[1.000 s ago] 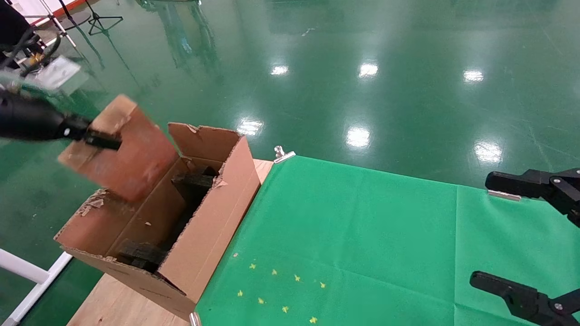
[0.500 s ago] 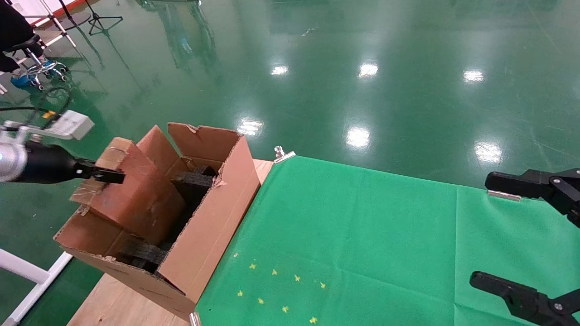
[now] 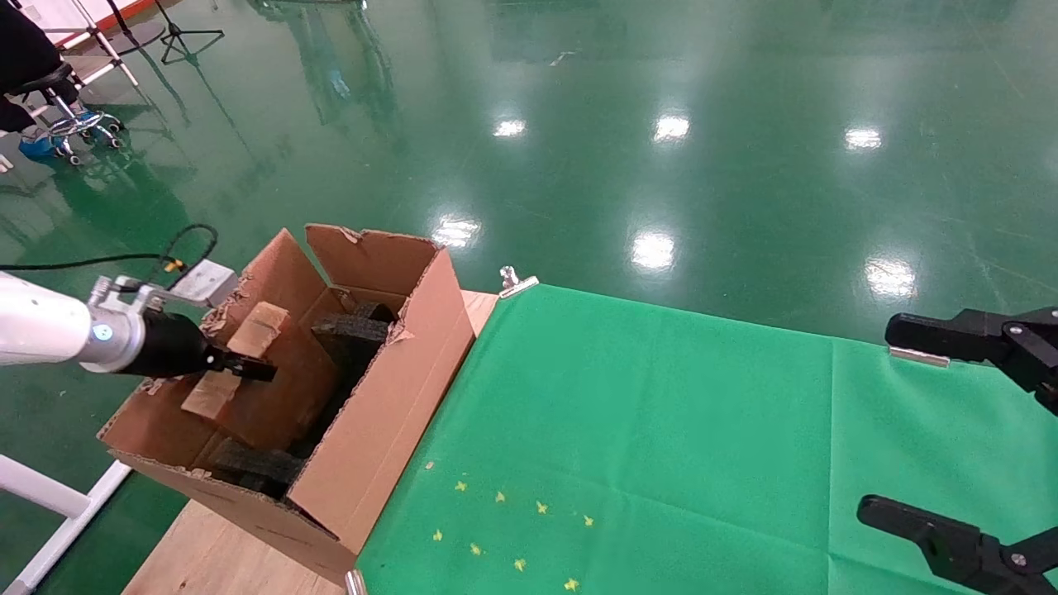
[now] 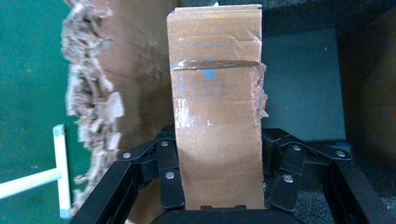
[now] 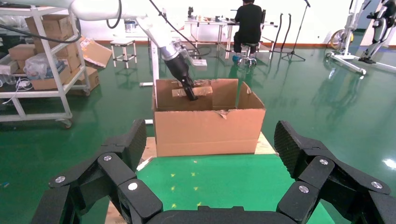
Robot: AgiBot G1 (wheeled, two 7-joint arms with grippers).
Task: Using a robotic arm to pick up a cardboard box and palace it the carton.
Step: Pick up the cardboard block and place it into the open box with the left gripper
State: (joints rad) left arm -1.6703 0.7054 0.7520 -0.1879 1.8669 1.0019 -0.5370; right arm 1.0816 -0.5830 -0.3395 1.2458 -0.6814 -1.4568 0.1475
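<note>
My left gripper [image 3: 248,368], on the white robotic arm [image 3: 41,330], is shut on the cardboard box [image 3: 277,388]. It holds the box on edge inside the left side of the carton [image 3: 380,405], among black foam pieces [image 3: 351,330]. In the left wrist view the taped box [image 4: 217,107] stands between the fingers of the left gripper [image 4: 219,154], next to the carton's torn wall [image 4: 93,102]. The right wrist view shows the carton [image 5: 208,130] with the arm [image 5: 175,56] reaching into it. My right gripper [image 3: 909,426] is open and empty over the cloth at the right, and also shows in its own view [image 5: 210,144].
A green cloth [image 3: 661,430] covers the wooden table [image 3: 215,554], held by metal clips [image 3: 517,281]. Small yellow marks [image 3: 512,529] dot the cloth near the carton. A shelf with boxes [image 5: 42,56] and a seated person [image 5: 247,23] are far off on the green floor.
My left gripper has carried the cardboard box down and to the right, from above the carton's far left flap into the carton. The right arm has not moved.
</note>
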